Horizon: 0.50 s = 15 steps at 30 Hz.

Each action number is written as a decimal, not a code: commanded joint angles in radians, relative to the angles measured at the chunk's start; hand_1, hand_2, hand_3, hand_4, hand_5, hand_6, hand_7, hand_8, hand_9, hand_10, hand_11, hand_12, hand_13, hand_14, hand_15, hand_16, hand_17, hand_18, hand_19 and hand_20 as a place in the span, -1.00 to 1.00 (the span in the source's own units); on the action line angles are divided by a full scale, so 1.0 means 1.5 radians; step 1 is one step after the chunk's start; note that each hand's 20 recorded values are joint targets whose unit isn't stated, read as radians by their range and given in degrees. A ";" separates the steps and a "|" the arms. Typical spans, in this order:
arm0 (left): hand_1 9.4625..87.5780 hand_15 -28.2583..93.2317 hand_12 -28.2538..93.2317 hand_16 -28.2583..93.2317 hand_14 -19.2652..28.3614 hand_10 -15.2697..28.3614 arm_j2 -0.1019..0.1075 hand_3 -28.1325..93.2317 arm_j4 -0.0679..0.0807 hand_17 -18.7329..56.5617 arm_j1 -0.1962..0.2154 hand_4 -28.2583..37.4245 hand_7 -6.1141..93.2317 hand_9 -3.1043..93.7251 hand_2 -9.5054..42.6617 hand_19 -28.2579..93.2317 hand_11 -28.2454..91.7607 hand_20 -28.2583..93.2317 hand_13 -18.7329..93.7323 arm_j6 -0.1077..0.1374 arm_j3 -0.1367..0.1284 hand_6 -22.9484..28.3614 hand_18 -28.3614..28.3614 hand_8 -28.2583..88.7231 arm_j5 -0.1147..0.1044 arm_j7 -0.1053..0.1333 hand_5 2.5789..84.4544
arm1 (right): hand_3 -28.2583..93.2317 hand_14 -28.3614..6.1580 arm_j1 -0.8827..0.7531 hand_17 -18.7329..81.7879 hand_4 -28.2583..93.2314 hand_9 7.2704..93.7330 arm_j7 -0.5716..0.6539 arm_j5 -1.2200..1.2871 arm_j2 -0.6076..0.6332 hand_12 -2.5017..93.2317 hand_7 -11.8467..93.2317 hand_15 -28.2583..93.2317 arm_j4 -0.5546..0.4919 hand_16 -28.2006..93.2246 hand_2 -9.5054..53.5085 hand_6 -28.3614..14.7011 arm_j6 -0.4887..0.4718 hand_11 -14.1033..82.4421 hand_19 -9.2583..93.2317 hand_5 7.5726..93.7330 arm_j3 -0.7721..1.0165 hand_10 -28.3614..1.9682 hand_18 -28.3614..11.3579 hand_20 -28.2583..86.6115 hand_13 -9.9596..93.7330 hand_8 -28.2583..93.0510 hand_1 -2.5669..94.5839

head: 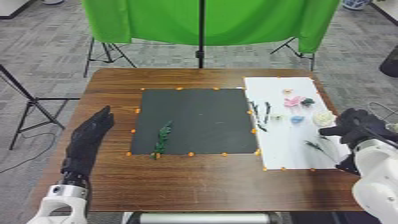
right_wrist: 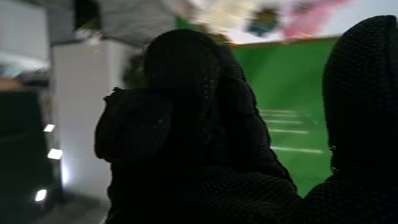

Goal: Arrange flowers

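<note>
The brown desk [head: 160,187] is seen with a dark mat [head: 200,107] laid near its middle, edged by small orange markers [head: 190,154]. From the mat's centre, a green sprig [head: 163,137] is placed between seven and eight o'clock, on the mat itself. At three o'clock, just beside the mat, a white sheet [head: 275,87] is laid, and the flowers are spread over it. Taken from the sheet's own centre, where a blue flower [head: 296,119] is set, a peach flower [head: 287,91] is found at twelve o'clock with a pink flower [head: 292,101] nearer in; a dark green piece [head: 307,102] is placed at one, a cream flower [head: 323,118] at three, a leafy stem [head: 314,145] at five, a pale flower [head: 276,117] between nine and ten, and dark stems [head: 257,111] near ten. The left hand [head: 89,136] is held at nine o'clock from the mat, well apart from it, released, with its fingers extended towards twelve. The right hand [head: 357,124] is held at three o'clock, by the sheet's outer edge near the cream flower; in the right wrist view it is seen released, its thumb parted from extended fingers. Behind the desk, at twelve, a green cloth [head: 151,20] is hung.
</note>
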 commanded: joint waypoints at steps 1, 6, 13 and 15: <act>-0.69 -0.45 -0.34 -0.45 0.45 0.20 -0.008 0.58 0.000 -0.54 0.011 -0.86 -0.79 -0.20 -0.88 -0.54 -0.45 -0.27 -0.22 -0.006 -0.001 0.02 0.46 -0.59 0.007 -0.009 -0.13 | 0.40 0.27 -0.025 0.53 -0.97 0.33 0.016 0.004 -0.009 -0.44 -0.57 0.44 0.026 -0.05 -1.00 0.03 0.033 -0.37 1.00 0.21 -0.029 -0.26 -0.22 0.35 0.79 -0.59 -0.18; -0.68 -0.45 -0.34 -0.45 0.45 0.20 -0.010 0.58 -0.001 -0.54 0.012 -0.86 -0.79 -0.20 -0.88 -0.54 -0.44 -0.27 -0.22 -0.003 0.001 0.02 0.46 -0.59 0.007 -0.007 -0.13 | 0.40 0.34 -0.027 0.58 -0.99 0.52 0.015 -0.029 -0.010 -0.46 -0.50 0.43 0.052 -0.04 -1.00 0.12 0.095 -0.28 1.00 0.39 -0.052 -0.09 -0.15 0.36 0.84 -0.62 -0.05; -0.68 -0.45 -0.34 -0.45 0.45 0.20 -0.010 0.57 -0.001 -0.54 0.013 -0.86 -0.79 -0.20 -0.88 -0.53 -0.44 -0.27 -0.22 -0.002 0.000 0.02 0.46 -0.59 0.006 -0.011 -0.13 | 0.23 0.48 -0.029 0.69 -0.84 0.89 0.004 -0.037 -0.010 -0.26 -0.40 0.38 0.066 -0.01 -1.00 0.30 0.190 -0.22 1.00 0.72 -0.060 0.13 -0.06 0.40 0.97 -0.24 0.33; -0.68 -0.45 -0.34 -0.45 0.45 0.20 -0.011 0.57 -0.002 -0.54 0.015 -0.86 -0.79 -0.20 -0.88 -0.53 -0.44 -0.27 -0.22 -0.003 0.001 0.02 0.46 -0.59 0.006 -0.011 -0.13 | 0.27 0.50 -0.034 0.71 -0.85 0.92 0.003 -0.030 -0.012 -0.24 -0.39 0.38 0.054 -0.01 -1.00 0.31 0.188 -0.22 1.00 0.73 -0.050 0.16 -0.06 0.40 0.98 -0.23 0.35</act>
